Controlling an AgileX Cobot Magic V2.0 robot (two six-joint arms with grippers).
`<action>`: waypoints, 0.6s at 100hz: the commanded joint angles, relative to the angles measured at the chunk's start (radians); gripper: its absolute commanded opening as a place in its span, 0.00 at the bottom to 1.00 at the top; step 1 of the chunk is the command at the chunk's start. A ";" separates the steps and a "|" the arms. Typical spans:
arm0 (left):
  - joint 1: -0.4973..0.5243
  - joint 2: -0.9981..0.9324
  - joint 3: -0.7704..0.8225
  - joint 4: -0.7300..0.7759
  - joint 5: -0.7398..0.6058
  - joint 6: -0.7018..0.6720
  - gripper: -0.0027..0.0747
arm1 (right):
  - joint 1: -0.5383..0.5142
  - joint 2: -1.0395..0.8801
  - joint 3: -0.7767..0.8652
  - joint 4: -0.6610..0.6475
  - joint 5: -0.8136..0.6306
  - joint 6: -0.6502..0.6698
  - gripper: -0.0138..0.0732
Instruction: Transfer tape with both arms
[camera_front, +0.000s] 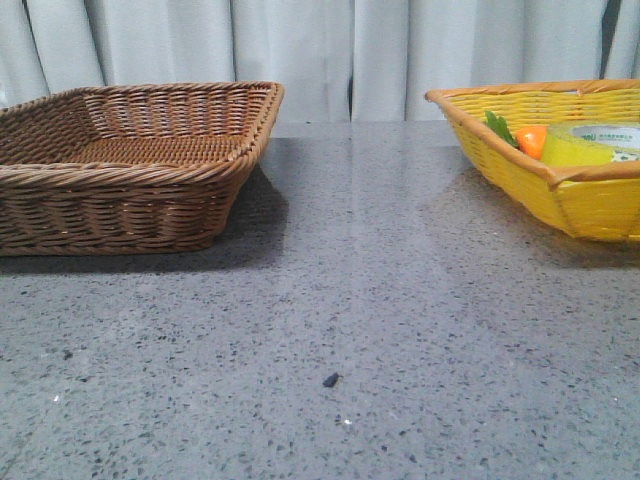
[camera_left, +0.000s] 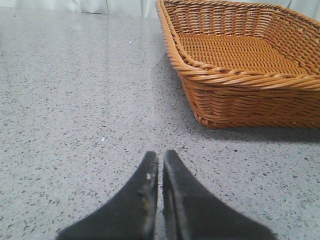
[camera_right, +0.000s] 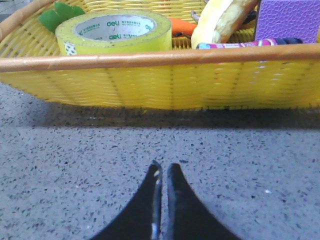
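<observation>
Plainly, the bench (camera_front: 330, 330) carries a brown basket (camera_front: 130, 165) and a yellow basket (camera_right: 150, 80), where the tape (camera_right: 114, 31) lies flat beside a carrot (camera_right: 182, 27). Both the left pincer (camera_left: 160, 162) and right pincer (camera_right: 163, 172) are closed together on nothing; reaching in, the right one may well snag the rim or nudge crowded neighbours.

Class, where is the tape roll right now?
The tape lies in the yellow basket on the table's right side in the front view, beside the carrot.
</observation>
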 joint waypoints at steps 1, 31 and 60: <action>0.002 -0.029 0.011 -0.008 -0.081 -0.005 0.01 | -0.006 -0.020 0.020 -0.001 -0.017 -0.006 0.07; 0.002 -0.029 0.011 -0.008 -0.081 -0.005 0.01 | -0.006 -0.020 0.020 -0.001 -0.017 -0.006 0.07; 0.002 -0.029 0.011 0.006 -0.081 -0.005 0.01 | -0.006 -0.020 0.020 -0.001 -0.017 -0.006 0.07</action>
